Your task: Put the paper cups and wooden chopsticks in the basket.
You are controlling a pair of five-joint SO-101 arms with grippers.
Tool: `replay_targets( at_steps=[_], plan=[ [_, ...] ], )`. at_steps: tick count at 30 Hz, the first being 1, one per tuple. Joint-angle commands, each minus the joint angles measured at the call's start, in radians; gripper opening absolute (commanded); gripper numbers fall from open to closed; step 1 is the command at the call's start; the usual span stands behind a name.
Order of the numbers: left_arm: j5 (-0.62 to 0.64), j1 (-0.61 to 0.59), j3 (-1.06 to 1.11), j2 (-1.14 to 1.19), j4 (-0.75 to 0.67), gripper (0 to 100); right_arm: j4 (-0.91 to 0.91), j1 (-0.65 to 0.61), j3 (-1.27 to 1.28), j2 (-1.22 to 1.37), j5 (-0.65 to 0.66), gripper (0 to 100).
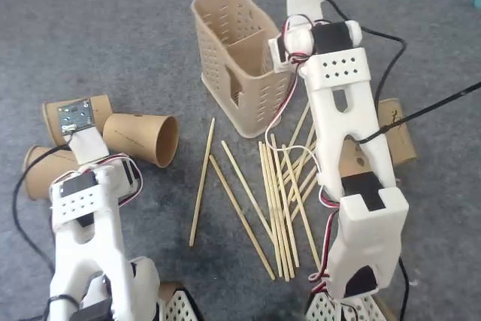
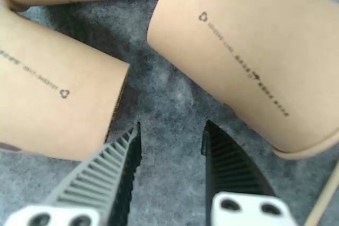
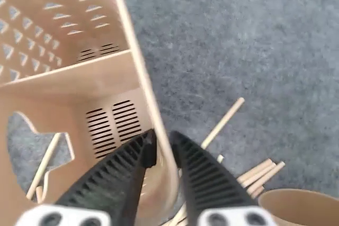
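Note:
The tan slotted basket (image 1: 225, 65) stands upright at the back centre. My right gripper (image 3: 163, 137) is shut on the basket's side wall (image 3: 69, 86), one finger inside and one outside the rim. Several wooden chopsticks (image 1: 282, 201) lie scattered on the grey carpet in front of the basket. Three paper cups lie on their sides at the left: one (image 1: 143, 139) with its mouth facing right, one (image 1: 41, 171) nearer the edge, one (image 1: 56, 118) behind. My left gripper (image 2: 170, 130) is open just above the carpet, between two cups (image 2: 249, 56) (image 2: 47, 104), holding nothing.
A fourth paper cup (image 1: 394, 137) lies to the right, partly hidden behind the right arm; its rim (image 3: 296, 207) is well away from that gripper. The right arm's cables hang over the chopsticks. A divider splits the basket into compartments.

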Motion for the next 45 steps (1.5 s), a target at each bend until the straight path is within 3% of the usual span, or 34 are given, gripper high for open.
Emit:
replay_targets(
  at_steps=[1,3,7,12,17,20,45],
  plan=[
    [0.015,-0.006,-0.007,-0.031,-0.023,18,0.022,0.022,-0.054,-0.038,-0.028,25.4],
    [0.015,-0.005,-0.007,-0.031,-0.023,18,0.05,0.012,-0.075,-0.059,-0.051,30.4],
    [0.015,-0.005,-0.007,-0.031,-0.023,18,0.09,-0.03,-0.12,-0.12,-0.089,30.6],
    [0.015,-0.006,-0.007,-0.031,-0.023,18,0.17,-0.062,-0.163,-0.2,-0.261,30.4],
    [0.015,-0.006,-0.007,-0.031,-0.023,18,0.297,-0.062,-0.157,-0.205,-0.459,20.1],
    [0.015,-0.006,-0.007,-0.031,-0.023,18,0.329,-0.071,-0.157,-0.177,-0.514,18.2],
    [0.014,-0.008,-0.007,-0.031,-0.023,18,0.252,-0.137,-0.158,-0.093,-0.549,19.5]
  ],
)
